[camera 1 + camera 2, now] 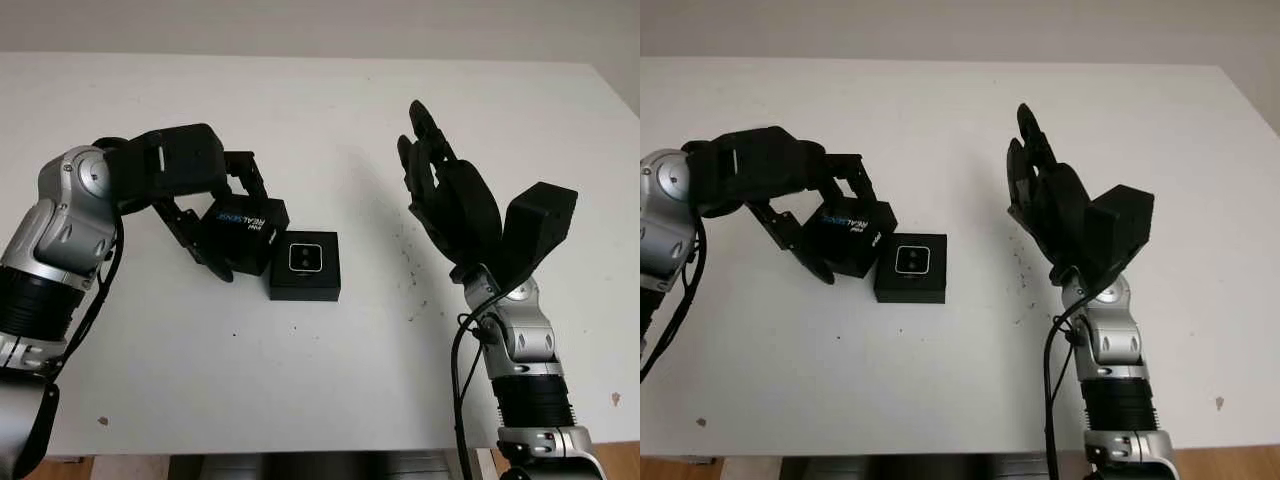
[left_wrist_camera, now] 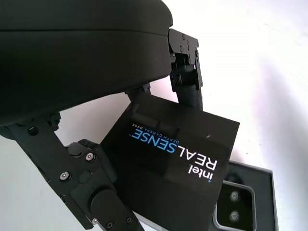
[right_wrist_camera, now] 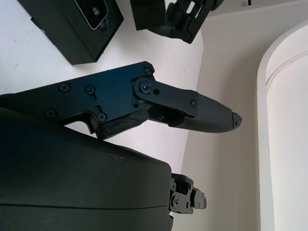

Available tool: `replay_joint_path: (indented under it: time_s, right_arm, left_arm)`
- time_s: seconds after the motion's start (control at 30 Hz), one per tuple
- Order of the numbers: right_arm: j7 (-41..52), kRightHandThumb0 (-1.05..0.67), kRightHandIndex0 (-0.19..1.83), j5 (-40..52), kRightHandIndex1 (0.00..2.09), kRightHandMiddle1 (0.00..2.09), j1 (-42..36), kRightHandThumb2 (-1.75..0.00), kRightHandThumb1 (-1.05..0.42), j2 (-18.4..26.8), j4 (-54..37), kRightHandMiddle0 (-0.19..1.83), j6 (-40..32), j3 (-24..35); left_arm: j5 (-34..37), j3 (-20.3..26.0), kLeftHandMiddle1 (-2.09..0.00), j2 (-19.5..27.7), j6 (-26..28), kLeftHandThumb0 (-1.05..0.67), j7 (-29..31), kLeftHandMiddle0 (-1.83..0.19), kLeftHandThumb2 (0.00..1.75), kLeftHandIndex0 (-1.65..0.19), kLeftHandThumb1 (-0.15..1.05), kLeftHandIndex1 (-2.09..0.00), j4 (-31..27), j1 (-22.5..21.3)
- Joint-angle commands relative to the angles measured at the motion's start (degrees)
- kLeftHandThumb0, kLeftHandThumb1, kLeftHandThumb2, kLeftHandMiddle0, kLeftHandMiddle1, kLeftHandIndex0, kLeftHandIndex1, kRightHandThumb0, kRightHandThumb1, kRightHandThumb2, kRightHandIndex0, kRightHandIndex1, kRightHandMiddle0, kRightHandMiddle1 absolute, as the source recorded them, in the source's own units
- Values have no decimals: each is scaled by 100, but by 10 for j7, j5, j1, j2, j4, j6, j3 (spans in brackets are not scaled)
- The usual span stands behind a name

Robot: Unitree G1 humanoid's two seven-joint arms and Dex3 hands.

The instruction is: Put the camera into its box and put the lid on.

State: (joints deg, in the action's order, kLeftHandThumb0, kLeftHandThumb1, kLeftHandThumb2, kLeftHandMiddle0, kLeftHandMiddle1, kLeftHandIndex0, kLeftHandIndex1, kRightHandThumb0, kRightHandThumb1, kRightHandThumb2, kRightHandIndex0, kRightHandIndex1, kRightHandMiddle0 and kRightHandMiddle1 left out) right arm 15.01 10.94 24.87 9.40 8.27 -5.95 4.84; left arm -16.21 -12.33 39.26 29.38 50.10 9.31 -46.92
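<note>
Left robot hand (image 1: 215,215) gripping glossy black lid (image 1: 243,233) tilted beside open square box (image 1: 306,266), camera (image 1: 304,257) inside, right robot hand (image 1: 445,195) empty, raised over white desk (image 1: 330,120).

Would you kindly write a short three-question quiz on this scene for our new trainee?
1. True or false: the camera already sits in the box.
2. Which hand holds the lid: A) left hand, B) right hand?
3. Fill in: the lid is tilted beside the box, not yet ____ it.

Key: 1 true; 2 A, while the right hand is open above the table; 3 on.
</note>
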Motion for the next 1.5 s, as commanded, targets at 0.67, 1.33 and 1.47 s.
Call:
replay_joint_path:
  time_s: [0.67,1.33,1.47]
  right_arm:
    - [-15,-71,-8,-14,6,7,-9,-65,-105,-26,10,-7,23,-14]
    - [-18,-71,-7,-17,6,7,-10,-64,-105,-32,11,-7,32,-14]
    - [-18,-72,-7,-16,6,7,-10,-63,-105,-33,10,-6,30,-14]
  left_arm:
    - [104,26,-169,-73,327,-32,-144,-31,22,-22,105,-161,-178,17]
    - [146,0,-177,-44,354,-32,-155,-30,20,-18,105,-165,-185,31]
    - [149,-1,-178,-42,342,-31,-157,-27,20,-16,105,-166,-186,36]
